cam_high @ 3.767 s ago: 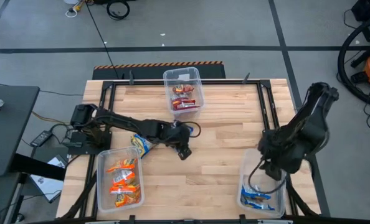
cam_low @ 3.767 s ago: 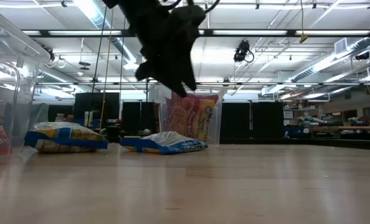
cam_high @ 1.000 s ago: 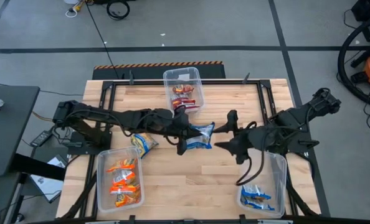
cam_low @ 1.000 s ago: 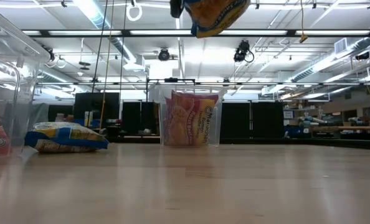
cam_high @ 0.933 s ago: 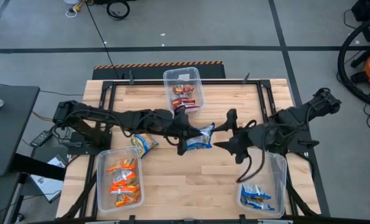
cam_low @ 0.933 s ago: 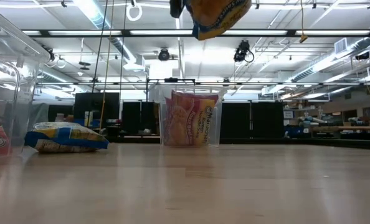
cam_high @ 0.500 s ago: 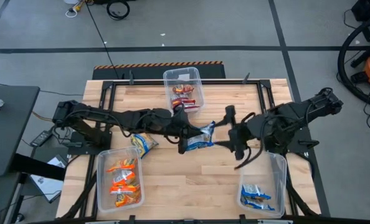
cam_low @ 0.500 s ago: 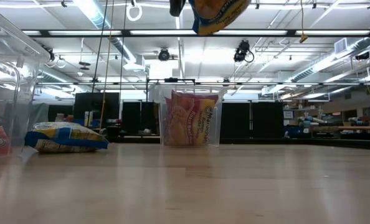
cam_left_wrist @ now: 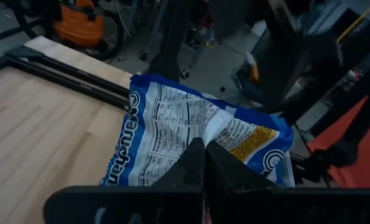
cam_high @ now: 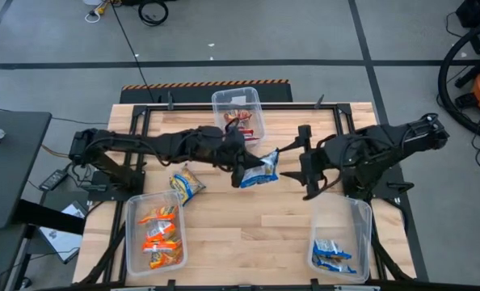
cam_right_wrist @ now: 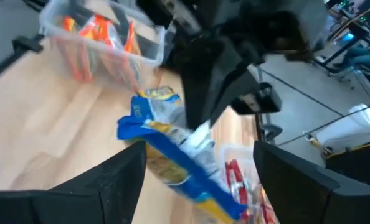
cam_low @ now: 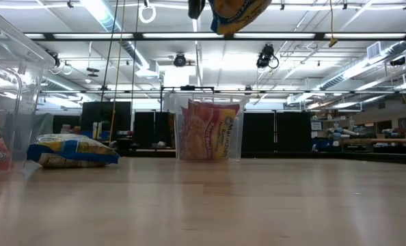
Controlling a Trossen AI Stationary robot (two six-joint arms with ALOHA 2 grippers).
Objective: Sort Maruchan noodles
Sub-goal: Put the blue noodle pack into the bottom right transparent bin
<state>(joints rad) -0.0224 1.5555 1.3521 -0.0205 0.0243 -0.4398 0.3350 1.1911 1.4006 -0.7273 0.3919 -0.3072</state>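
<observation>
Left gripper [cam_high: 242,170] is clenched on a blue/yellow packet [cam_high: 262,168], held up in the air over the desk [cam_high: 256,234] centre, well clear of the wood; the low view shows it hanging at the top of the picture, nothing under it. Looks like a mid-air handover: the packet is presented edge-out toward the right gripper [cam_high: 306,167], whose jaws stand spread wide and empty, just beside the packet's far end but not yet on it. Reason, I'd judge: the blue bin [cam_high: 338,242] sits at the near right corner w/ other blue packets in it, out of the left arm's reach, so the right arm has to take it there. Left wrist view confirms the pinch: fingers closed on the packet's near edge, printed back face up. Around: red bin [cam_high: 238,115] at the far edge, just behind the left arm, holding red packets; orange bin [cam_high: 154,230] near left w/ orange packets; one more blue/yellow packet, the loose packet [cam_high: 187,183], lies on the desk between the left arm and the orange bin, still unsorted. In the way: nothing between the two grippers; the right arm's route back to the blue bin is clear, tho its dangling cable hangs over that bin's rim.
</observation>
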